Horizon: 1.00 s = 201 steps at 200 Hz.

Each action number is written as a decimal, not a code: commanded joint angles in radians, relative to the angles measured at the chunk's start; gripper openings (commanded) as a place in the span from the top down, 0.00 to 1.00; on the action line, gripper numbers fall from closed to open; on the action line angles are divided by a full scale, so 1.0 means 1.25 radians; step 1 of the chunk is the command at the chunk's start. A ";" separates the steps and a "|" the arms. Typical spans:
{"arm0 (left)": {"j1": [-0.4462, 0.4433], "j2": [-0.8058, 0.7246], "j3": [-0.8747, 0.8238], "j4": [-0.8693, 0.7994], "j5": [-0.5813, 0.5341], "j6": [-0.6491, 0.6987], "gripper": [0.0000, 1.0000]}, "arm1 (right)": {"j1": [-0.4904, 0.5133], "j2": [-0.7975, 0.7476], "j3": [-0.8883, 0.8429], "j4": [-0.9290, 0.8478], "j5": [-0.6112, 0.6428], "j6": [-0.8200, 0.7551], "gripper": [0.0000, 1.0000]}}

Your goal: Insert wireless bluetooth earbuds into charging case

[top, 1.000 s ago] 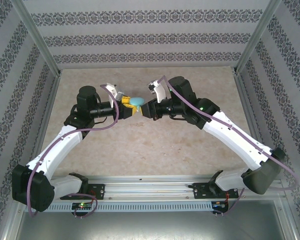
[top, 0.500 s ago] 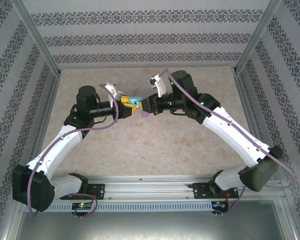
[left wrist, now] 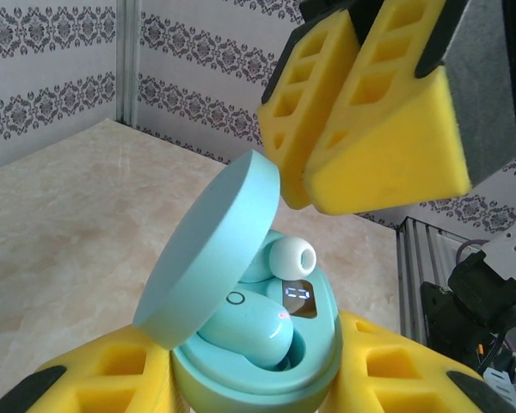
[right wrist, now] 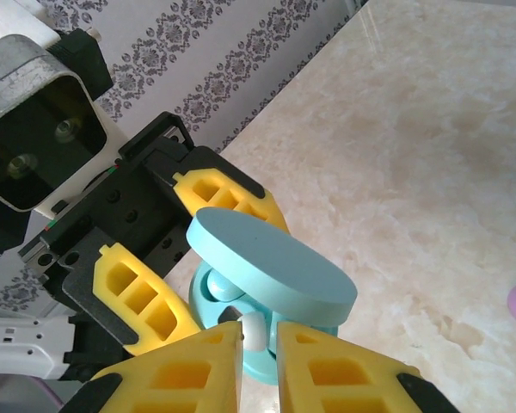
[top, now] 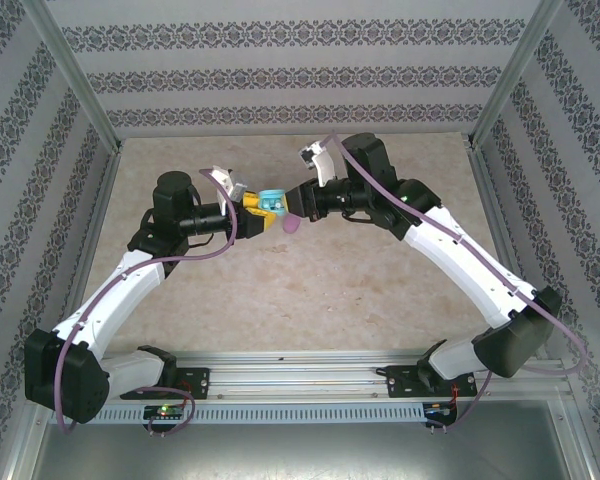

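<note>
Grip of left gripper (left wrist: pixel 254 379): clamped on the base of the light-blue charging case (left wrist: pixel 320 340) between yellow pads (left wrist: pixel 86 387), raised off the table (left wrist: pixel 60 224). Hung right gripper (left wrist: pixel 322 185) just above the case, its fingers nearly together with nothing seen between them, one at the lid's top edge, contact unclear. Stood lid (left wrist: pixel 211 249) open, tilted upward. Sat inside the case: one light-blue earbud (left wrist: pixel 245 331) and, behind it, a second earbud (left wrist: pixel 291 256) with white tip up. Lay just beside the case, toward the arms' bases: a small pink-purple piece (top: pixel 292 226), too small to identify.
</note>
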 commanded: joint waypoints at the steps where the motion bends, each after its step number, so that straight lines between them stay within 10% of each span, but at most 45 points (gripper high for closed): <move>1: -0.002 -0.002 0.032 0.033 0.024 -0.012 0.92 | -0.006 0.014 0.040 -0.053 0.012 -0.073 0.82; 201: -0.002 0.020 0.041 0.035 0.020 -0.005 0.92 | -0.015 0.131 0.156 -0.142 -0.077 0.121 0.69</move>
